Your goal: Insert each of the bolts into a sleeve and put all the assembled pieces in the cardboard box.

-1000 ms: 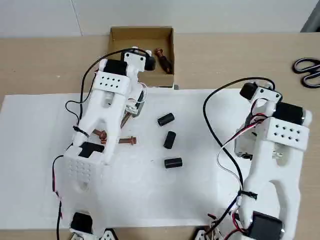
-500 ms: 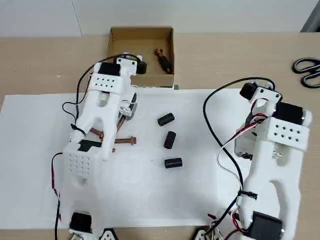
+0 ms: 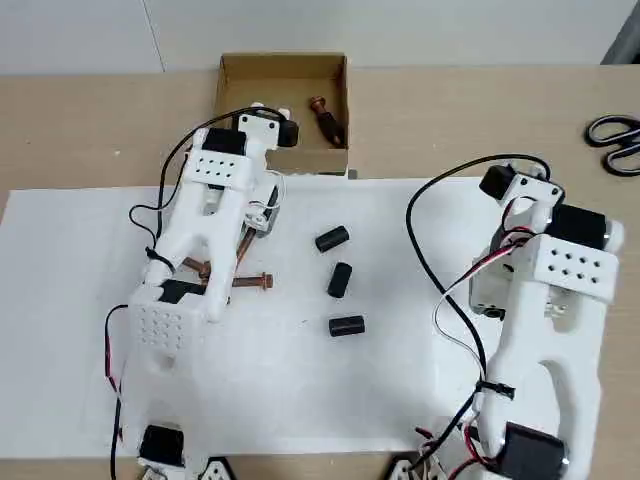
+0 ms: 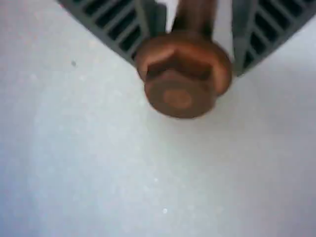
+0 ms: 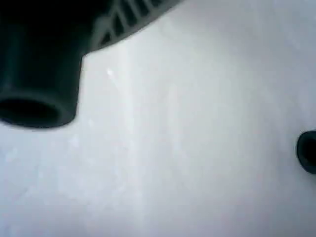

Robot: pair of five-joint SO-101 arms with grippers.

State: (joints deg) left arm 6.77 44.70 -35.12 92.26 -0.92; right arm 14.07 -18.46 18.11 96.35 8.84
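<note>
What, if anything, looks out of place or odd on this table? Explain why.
Only the scissors at the edge of the table, off the white sheet: they have no part in the assembly task. Nothing looks spilled or damaged.

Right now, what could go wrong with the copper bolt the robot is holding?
The left hand pinches the bolt only by its shaft, so it might tilt or slip out. The sleeve in the right hand has just one round hole, so the bolt might miss. On the way, it could knock the loose sleeves.
</note>
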